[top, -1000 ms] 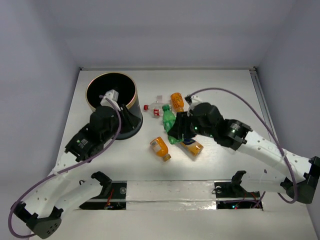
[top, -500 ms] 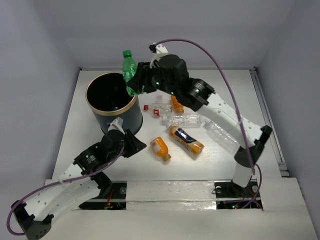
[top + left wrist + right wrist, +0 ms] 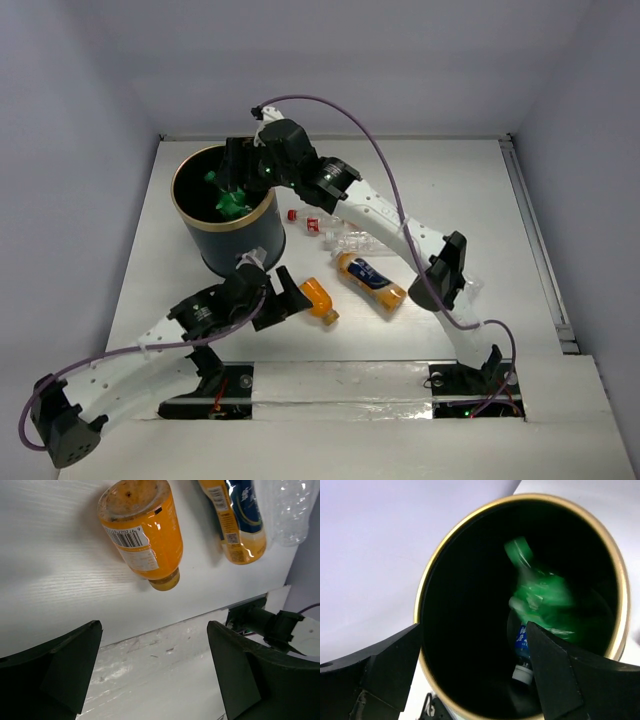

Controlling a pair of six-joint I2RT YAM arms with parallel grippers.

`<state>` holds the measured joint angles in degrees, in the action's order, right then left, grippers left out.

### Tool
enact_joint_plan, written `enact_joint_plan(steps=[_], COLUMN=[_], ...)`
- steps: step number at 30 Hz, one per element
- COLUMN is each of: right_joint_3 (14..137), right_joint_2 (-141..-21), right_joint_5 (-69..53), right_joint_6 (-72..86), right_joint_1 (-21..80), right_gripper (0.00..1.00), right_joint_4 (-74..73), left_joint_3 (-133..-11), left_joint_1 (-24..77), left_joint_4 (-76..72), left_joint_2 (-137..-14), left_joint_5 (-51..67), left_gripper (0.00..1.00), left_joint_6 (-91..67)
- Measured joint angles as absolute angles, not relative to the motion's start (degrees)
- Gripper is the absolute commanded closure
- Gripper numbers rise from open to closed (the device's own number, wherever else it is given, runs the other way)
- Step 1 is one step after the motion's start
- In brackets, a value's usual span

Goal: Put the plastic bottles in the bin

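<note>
The bin (image 3: 240, 250), navy with a gold rim, stands at the back left. My right gripper (image 3: 232, 180) hangs open over its mouth, and a green bottle (image 3: 228, 200) drops free inside. In the right wrist view the green bottle (image 3: 540, 595) is blurred inside the bin (image 3: 545, 496), above a blue-labelled, white-capped bottle (image 3: 522, 655). The right gripper (image 3: 475, 626) holds nothing. My left gripper (image 3: 292, 305) is open and empty, just left of an orange bottle (image 3: 318, 297) lying on the table. The left wrist view has that orange bottle (image 3: 142, 535) ahead of the left gripper (image 3: 154, 625).
An orange bottle with a dark blue label (image 3: 372, 282) (image 3: 237, 520) lies to the right of the first. Clear bottles (image 3: 350, 240) and a small red-capped one (image 3: 305, 220) lie behind it, beside the bin. The table's near edge (image 3: 165, 645) runs under my left gripper.
The right arm lifted the green bottle from the pile, carried it over the bin and opened, dropping it. The left gripper left the bin, came down beside the orange bottle and opened.
</note>
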<state>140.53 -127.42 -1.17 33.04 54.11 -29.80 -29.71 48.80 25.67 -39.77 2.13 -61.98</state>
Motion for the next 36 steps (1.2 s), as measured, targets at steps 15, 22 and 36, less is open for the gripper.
enact_joint_plan(steps=[15,22,36], right_joint_3=[83.2,57.3,51.1], right_joint_2=[-77.3,-61.2,-67.9], right_joint_5=[5.3,4.6,-1.2], right_joint_6=[30.4,31.4,25.4], right_joint_1=[53.2,50.8,37.9], right_gripper=[0.31,0.03,0.0], right_joint_4=[-22.9,-25.0,-29.1], left_joint_3=[-28.6,-30.7,-36.4], left_joint_1=[48.8,49.8,51.1], left_joint_4=[16.9,15.4,13.5], left_joint_2=[-51.6,-60.2,-71.5], left_joint_5=[3.0,0.9,-8.5], left_gripper=[0.14,0.13,0.1], left_joint_6=[-60.6,-60.0,-58.5])
